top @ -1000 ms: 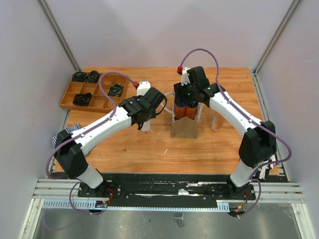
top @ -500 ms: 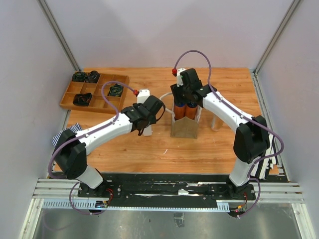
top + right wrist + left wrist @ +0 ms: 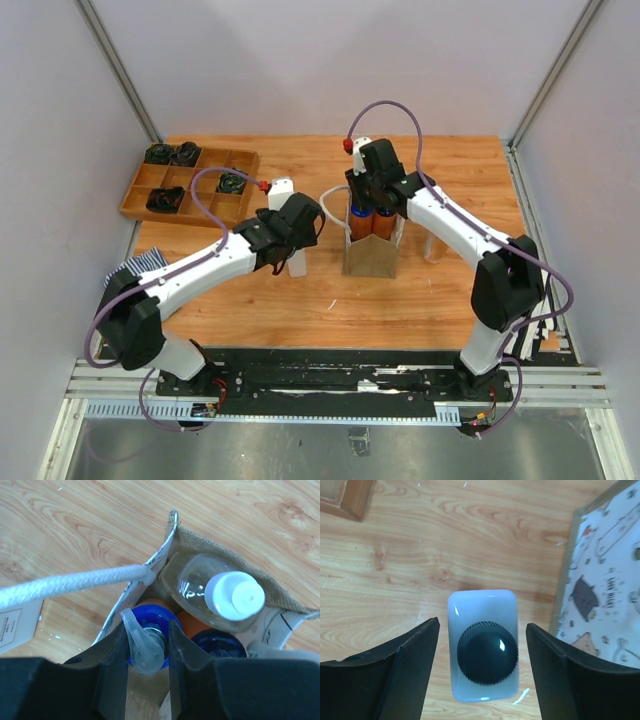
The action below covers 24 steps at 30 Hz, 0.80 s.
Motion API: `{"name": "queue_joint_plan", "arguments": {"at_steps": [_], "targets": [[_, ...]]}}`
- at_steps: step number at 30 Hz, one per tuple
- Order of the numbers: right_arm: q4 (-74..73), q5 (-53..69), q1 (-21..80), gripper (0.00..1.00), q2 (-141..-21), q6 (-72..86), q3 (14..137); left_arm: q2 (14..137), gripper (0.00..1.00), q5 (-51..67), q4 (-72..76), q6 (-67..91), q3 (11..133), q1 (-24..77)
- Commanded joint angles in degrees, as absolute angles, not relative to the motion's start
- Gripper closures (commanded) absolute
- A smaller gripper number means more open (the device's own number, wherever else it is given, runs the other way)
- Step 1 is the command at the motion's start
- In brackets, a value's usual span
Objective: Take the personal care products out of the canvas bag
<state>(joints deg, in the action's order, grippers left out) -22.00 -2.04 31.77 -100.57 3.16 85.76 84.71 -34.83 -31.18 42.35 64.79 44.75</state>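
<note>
Fingers of the left gripper stand apart around the white pump bottle on the table; the right gripper hugs a blue-and-orange bottle inside the canvas bag.
Left: a careless retreat could clip the upright bottle and tip it into the bag at three o'clock. Right: the pinch has closed on the pump head. The slick pump head may slip, and the tightly packed clear white-capped bottle at one o'clock or the rope handle at ten o'clock could drag the bag upward.
</note>
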Motion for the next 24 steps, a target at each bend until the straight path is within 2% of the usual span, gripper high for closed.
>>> {"name": "queue_joint_plan", "arguments": {"at_steps": [1,6,12,15,19,24], "targets": [[-23.2,-4.5,33.3,0.99,-92.9,2.9,87.9,79.4,0.23,-36.8,-28.0,44.1,64.0,44.5],[-23.4,-6.7,33.3,0.98,-87.4,3.0,91.0,78.7,0.14,-36.4,-29.0,44.2,63.6,44.5],[-21.5,-13.3,32.5,0.97,-82.3,0.1,96.2,77.4,0.13,-36.6,-30.2,44.9,65.2,44.5],[-20.1,-15.1,30.4,0.95,-81.0,-1.0,98.9,76.1,0.12,-35.3,-26.3,40.1,66.5,44.5],[-19.7,-17.3,25.9,0.94,-81.3,-1.4,102.1,78.8,0.12,-33.8,-24.5,32.6,76.1,44.5],[-20.5,-15.7,19.0,0.93,-83.4,-0.2,102.4,86.0,0.14,-23.5,-18.9,23.1,88.0,44.9]]}}
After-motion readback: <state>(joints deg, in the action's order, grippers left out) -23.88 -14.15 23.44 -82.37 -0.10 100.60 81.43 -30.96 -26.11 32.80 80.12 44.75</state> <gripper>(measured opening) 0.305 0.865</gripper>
